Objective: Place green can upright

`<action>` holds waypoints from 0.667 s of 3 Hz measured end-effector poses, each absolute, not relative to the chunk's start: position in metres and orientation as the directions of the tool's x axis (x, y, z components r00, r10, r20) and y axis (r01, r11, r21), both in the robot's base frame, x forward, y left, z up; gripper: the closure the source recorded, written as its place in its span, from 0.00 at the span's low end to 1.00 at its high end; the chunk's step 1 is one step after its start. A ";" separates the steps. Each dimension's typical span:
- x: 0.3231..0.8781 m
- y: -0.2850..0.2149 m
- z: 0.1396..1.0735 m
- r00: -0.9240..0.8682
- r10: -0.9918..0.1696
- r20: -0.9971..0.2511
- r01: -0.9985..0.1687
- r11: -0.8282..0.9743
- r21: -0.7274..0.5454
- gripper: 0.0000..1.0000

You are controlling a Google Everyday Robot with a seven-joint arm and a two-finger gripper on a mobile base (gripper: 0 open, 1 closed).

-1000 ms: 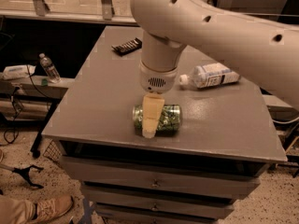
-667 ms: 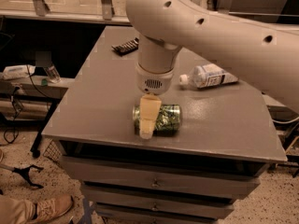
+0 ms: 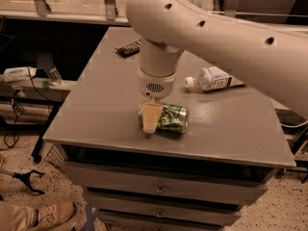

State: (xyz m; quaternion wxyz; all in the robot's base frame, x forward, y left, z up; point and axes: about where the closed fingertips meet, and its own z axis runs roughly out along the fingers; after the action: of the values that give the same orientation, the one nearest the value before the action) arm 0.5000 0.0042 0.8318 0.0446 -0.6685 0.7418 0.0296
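Where the green can [image 3: 173,118] lies on its side near the front edge of the grey table [image 3: 96,114], the gripper [image 3: 151,121] hangs down over one end; whether it clamps the can, I cannot tell. Farther back, well apart, a clear bottle [image 3: 214,78] also lies on its side, its contents indiscernible.

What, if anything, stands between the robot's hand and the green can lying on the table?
Nothing visible does: the hand is down at the left end of the green can. The clear bottle lies apart from both, farther back on the right.
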 end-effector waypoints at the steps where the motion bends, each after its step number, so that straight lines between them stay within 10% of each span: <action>1: 0.499 0.006 0.832 -0.104 -0.989 -0.107 -0.994 0.106 -0.015 0.64; 2: 0.500 0.007 0.837 -0.096 -0.988 -0.118 -0.995 0.100 -0.023 0.89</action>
State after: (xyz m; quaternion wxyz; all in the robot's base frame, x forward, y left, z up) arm 0.4996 0.0072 0.8370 0.0517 -0.6702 0.7397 0.0312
